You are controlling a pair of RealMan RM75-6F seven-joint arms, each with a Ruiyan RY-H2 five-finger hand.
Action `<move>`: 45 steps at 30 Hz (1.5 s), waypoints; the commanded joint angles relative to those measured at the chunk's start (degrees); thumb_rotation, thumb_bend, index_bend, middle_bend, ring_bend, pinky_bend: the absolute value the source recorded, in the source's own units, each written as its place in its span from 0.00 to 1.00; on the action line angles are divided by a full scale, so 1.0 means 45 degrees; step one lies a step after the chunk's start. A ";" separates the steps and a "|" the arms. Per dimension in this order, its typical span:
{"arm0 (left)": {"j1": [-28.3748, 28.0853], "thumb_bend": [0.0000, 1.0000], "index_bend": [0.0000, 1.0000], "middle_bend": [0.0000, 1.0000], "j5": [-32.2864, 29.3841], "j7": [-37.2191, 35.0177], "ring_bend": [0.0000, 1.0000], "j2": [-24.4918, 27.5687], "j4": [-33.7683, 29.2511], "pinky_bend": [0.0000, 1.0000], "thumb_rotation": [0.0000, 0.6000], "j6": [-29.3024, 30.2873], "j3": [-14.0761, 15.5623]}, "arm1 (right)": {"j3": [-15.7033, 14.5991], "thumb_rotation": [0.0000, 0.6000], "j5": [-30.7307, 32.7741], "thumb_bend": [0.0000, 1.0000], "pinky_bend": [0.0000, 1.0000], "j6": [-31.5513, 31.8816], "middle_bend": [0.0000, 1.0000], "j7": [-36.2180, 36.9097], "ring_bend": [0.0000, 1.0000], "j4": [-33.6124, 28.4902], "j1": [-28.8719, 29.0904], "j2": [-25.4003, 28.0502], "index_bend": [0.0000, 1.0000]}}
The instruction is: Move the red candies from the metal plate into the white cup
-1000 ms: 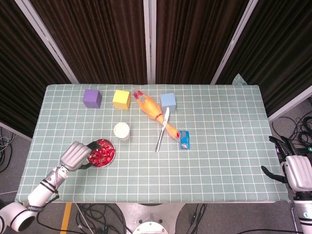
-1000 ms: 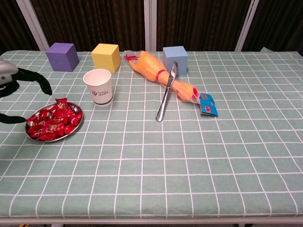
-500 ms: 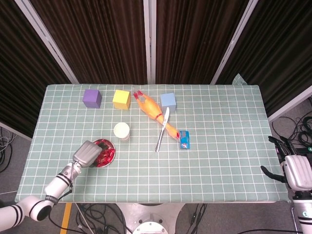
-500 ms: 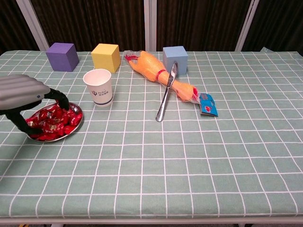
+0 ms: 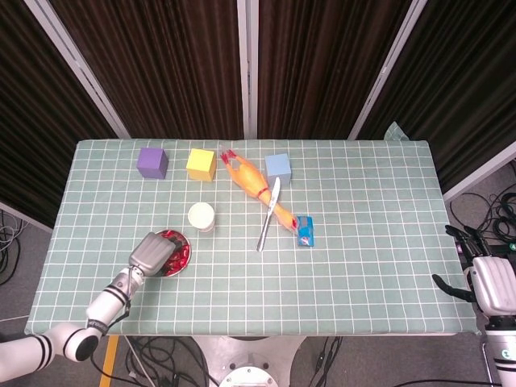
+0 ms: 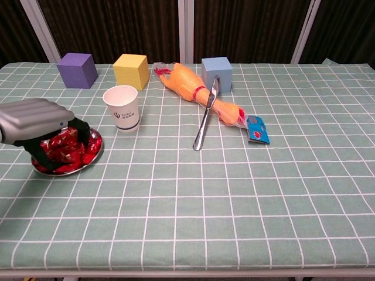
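Chest view shows the left hand (image 6: 44, 130) cupped over the red candies (image 6: 64, 152), grasp unclear; it should close gently, then lift toward the white cup (image 6: 122, 108).

A table (image 5: 379, 242) under a green checked cloth is carrying everything. Taking the white cup (image 6: 122, 108) as landmark: the metal plate (image 6: 94, 156) is lying just front-left of it, purple cube (image 6: 77, 69) and yellow cube (image 6: 130, 69) behind it, and rubber chicken (image 6: 193, 86), blue cube (image 6: 216, 72), knife (image 6: 203, 122) and small blue packet (image 6: 256, 129) to its right.
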 commanded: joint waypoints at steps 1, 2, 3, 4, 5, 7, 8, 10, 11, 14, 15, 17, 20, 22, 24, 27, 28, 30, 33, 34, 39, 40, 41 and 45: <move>-0.0051 0.32 0.53 0.56 0.0055 -0.0484 0.92 -0.0220 0.0379 1.00 1.00 0.0045 0.0032 | -0.0004 1.00 0.0000 0.12 0.34 0.0007 0.21 0.0008 0.11 -0.0003 -0.0008 0.0011 0.13; -0.0055 0.34 0.55 0.58 0.0092 -0.0590 0.93 -0.0274 0.0486 1.00 1.00 0.0095 0.0038 | -0.0002 1.00 0.0002 0.12 0.34 0.0015 0.21 0.0011 0.11 -0.0005 -0.0012 0.0014 0.13; -0.0051 0.36 0.57 0.60 0.0176 -0.0791 0.93 -0.0356 0.0618 1.00 1.00 0.0196 0.0041 | 0.0000 1.00 0.0009 0.12 0.35 0.0025 0.21 0.0018 0.11 -0.0005 -0.0019 0.0018 0.13; -0.0048 0.38 0.58 0.61 0.0255 -0.0988 0.94 -0.0409 0.0713 1.00 1.00 0.0266 0.0047 | -0.0001 1.00 0.0017 0.12 0.35 0.0022 0.21 0.0022 0.11 -0.0006 -0.0023 0.0023 0.13; -0.0041 0.40 0.60 0.64 0.0335 -0.1199 0.94 -0.0452 0.0804 1.00 1.00 0.0330 0.0059 | -0.0004 1.00 0.0019 0.12 0.35 0.0015 0.21 0.0024 0.11 -0.0008 -0.0023 0.0030 0.13; -0.0033 0.44 0.63 0.67 0.0534 -0.1569 0.95 -0.0519 0.1022 1.00 1.00 0.0495 0.0099 | -0.0008 1.00 0.0004 0.12 0.35 0.0016 0.21 0.0030 0.11 -0.0015 -0.0021 0.0039 0.13; -0.0028 0.46 0.64 0.68 0.0594 -0.1727 0.96 -0.0535 0.1090 1.00 1.00 0.0551 0.0108 | -0.0006 1.00 -0.0004 0.12 0.35 0.0019 0.21 0.0028 0.11 -0.0022 -0.0018 0.0039 0.13; -0.0017 0.48 0.67 0.70 0.0669 -0.2134 0.96 -0.0501 0.1133 1.00 1.00 0.0601 0.0130 | 0.0003 1.00 -0.0007 0.12 0.36 0.0035 0.21 0.0029 0.11 -0.0030 -0.0018 0.0040 0.13; -0.0004 0.49 0.67 0.71 0.0697 -0.2286 0.97 -0.0458 0.1114 1.00 1.00 0.0635 0.0140 | 0.0004 1.00 -0.0012 0.12 0.36 0.0042 0.21 0.0029 0.11 -0.0033 -0.0018 0.0041 0.13; 0.0103 0.50 0.69 0.72 0.0808 -0.2748 0.97 -0.0203 0.0840 1.00 1.00 0.0916 0.0141 | -0.0003 1.00 -0.0052 0.12 0.37 0.0066 0.21 0.0021 0.12 -0.0060 -0.0022 0.0061 0.13; 0.0151 0.51 0.69 0.72 0.0847 -0.2987 0.97 -0.0029 0.0625 1.00 1.00 0.1051 0.0110 | -0.0003 1.00 -0.0069 0.12 0.37 0.0080 0.21 0.0019 0.12 -0.0067 -0.0023 0.0069 0.13; 0.0199 0.50 0.69 0.72 0.0925 -0.3275 0.97 0.0292 0.0252 1.00 1.00 0.1278 0.0031 | -0.0009 1.00 -0.0103 0.12 0.37 0.0099 0.21 0.0019 0.12 -0.0080 -0.0024 0.0081 0.13; 0.0177 0.50 0.69 0.72 0.1067 -0.3490 0.97 0.0763 -0.0291 1.00 1.00 0.1669 -0.0199 | -0.0018 1.00 -0.0121 0.12 0.37 0.0107 0.21 0.0025 0.12 -0.0079 -0.0027 0.0090 0.13; 0.0023 0.50 0.69 0.72 0.1044 -0.3592 0.97 0.1013 -0.0608 1.00 1.00 0.1734 -0.0465 | -0.0027 1.00 -0.0122 0.12 0.37 0.0107 0.21 0.0033 0.12 -0.0084 -0.0034 0.0094 0.13; -0.0281 0.50 0.69 0.72 0.0936 -0.3647 0.97 0.1207 -0.0860 1.00 1.00 0.1573 -0.0802 | -0.0030 1.00 -0.0114 0.11 0.37 0.0124 0.21 0.0048 0.12 -0.0074 -0.0049 0.0103 0.13; -0.0934 0.50 0.68 0.72 0.0512 -0.3649 0.97 0.1312 -0.0979 1.00 1.00 0.0926 -0.1364 | -0.0031 1.00 -0.0096 0.12 0.37 0.0169 0.21 0.0069 0.12 -0.0059 -0.0086 0.0121 0.13; -0.1154 0.50 0.68 0.72 0.0332 -0.3637 0.97 0.1301 -0.0956 1.00 1.00 0.0674 -0.1530 | -0.0034 1.00 -0.0085 0.12 0.38 0.0177 0.21 0.0073 0.12 -0.0054 -0.0098 0.0126 0.13; -0.1666 0.50 0.68 0.71 -0.0097 -0.3561 0.97 0.1181 -0.0796 1.00 1.00 0.0144 -0.1900 | -0.0032 1.00 -0.0047 0.12 0.38 0.0196 0.21 0.0085 0.12 -0.0046 -0.0127 0.0140 0.13; -0.2371 0.50 0.68 0.71 -0.0765 -0.3205 0.97 0.0868 -0.0291 1.00 1.00 -0.0516 -0.2315 | -0.0027 1.00 0.0024 0.11 0.38 0.0189 0.21 0.0088 0.12 -0.0038 -0.0156 0.0165 0.13; -0.2565 0.50 0.67 0.71 -0.0987 -0.3062 0.97 0.0764 -0.0120 1.00 1.00 -0.0701 -0.2406 | -0.0024 1.00 0.0048 0.11 0.38 0.0187 0.21 0.0092 0.12 -0.0034 -0.0165 0.0170 0.13; -0.3445 0.50 0.66 0.70 -0.2116 -0.2308 0.97 0.0294 0.0651 1.00 1.00 -0.1668 -0.2546 | 0.0003 1.00 0.0173 0.12 0.38 0.0137 0.21 0.0101 0.12 0.0006 -0.0181 0.0175 0.13; -0.3556 0.50 0.66 0.70 -0.2271 -0.2146 0.97 0.0221 0.0764 1.00 1.00 -0.1777 -0.2508 | 0.0009 1.00 0.0196 0.12 0.38 0.0119 0.21 0.0101 0.12 0.0018 -0.0178 0.0170 0.13; -0.3651 0.50 0.66 0.69 -0.2417 -0.1991 0.97 0.0144 0.0878 1.00 1.00 -0.1845 -0.2473 | 0.0015 1.00 0.0219 0.12 0.38 0.0097 0.21 0.0108 0.12 0.0033 -0.0172 0.0163 0.13; -0.3927 0.50 0.63 0.66 -0.2915 -0.1129 0.97 -0.0182 0.1380 1.00 1.00 -0.1844 -0.2171 | 0.0031 1.00 0.0287 0.12 0.39 0.0036 0.21 0.0168 0.12 0.0102 -0.0166 0.0144 0.13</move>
